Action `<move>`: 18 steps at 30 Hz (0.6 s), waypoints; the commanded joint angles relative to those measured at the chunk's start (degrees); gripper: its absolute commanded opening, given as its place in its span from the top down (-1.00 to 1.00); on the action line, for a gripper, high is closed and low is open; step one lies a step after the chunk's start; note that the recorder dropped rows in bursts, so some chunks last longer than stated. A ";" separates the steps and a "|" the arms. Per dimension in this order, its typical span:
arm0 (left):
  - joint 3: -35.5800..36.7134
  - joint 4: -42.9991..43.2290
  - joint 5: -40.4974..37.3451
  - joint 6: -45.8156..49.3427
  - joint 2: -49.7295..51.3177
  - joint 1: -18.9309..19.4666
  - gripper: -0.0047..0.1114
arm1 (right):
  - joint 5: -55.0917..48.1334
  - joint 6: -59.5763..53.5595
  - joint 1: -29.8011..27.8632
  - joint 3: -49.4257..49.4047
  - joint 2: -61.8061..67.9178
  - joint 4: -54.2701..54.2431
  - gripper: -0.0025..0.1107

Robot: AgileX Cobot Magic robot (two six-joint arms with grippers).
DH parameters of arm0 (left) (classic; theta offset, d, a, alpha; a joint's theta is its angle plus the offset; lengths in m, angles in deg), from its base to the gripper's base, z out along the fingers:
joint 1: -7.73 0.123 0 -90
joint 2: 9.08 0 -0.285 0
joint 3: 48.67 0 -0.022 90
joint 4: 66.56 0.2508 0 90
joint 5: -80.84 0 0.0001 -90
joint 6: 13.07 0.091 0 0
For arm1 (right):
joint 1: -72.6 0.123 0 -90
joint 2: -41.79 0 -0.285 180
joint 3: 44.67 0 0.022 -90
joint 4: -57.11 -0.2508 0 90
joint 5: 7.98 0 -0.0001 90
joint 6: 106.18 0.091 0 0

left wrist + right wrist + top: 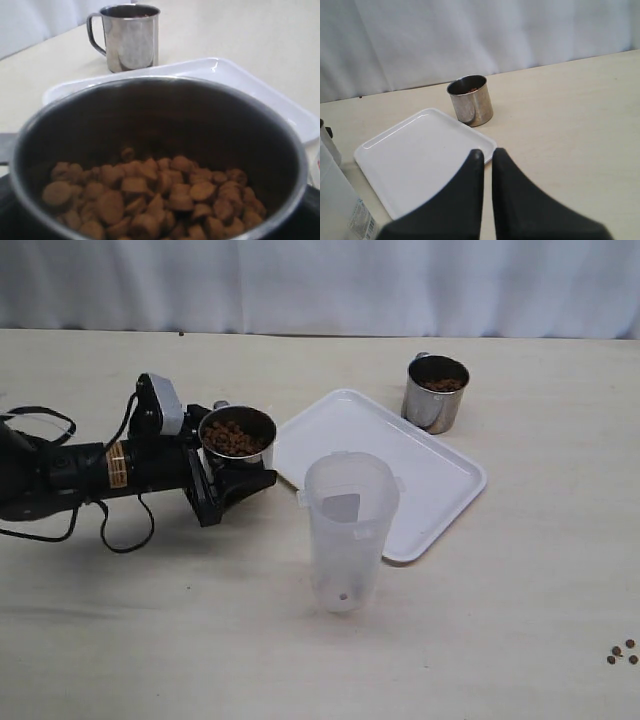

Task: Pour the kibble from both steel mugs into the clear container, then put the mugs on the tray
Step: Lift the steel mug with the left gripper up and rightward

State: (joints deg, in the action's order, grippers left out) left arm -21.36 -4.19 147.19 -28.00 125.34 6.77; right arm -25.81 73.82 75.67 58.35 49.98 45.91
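Left gripper (pixel 243 452) straddles near mug (pixel 237 430); grip unclear, fingers hidden in wrist view. Right gripper (pixel 486 155) closed, empty.

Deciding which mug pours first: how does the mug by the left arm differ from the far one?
The left mug sits between the jaws of the left gripper; the far mug stands free. The left mug is left of the tray; the far mug is just beyond its back-right edge. Both are upright, hold kibble and sit off the tray.
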 commanded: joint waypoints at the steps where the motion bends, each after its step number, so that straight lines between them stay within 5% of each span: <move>1: -0.05 3.21 -3.10 -4.07 -7.35 0.22 0.92 | 0.86 -0.39 -0.33 -0.24 0.08 -0.12 0.87; 18: -3.83 22.69 -14.06 -20.23 -28.22 -1.18 0.92 | 0.86 -0.39 2.77 -0.24 0.08 -0.12 0.87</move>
State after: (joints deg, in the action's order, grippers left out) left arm -23.47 14.60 132.41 -44.02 98.55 6.87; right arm -25.81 73.82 76.86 58.35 49.98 45.91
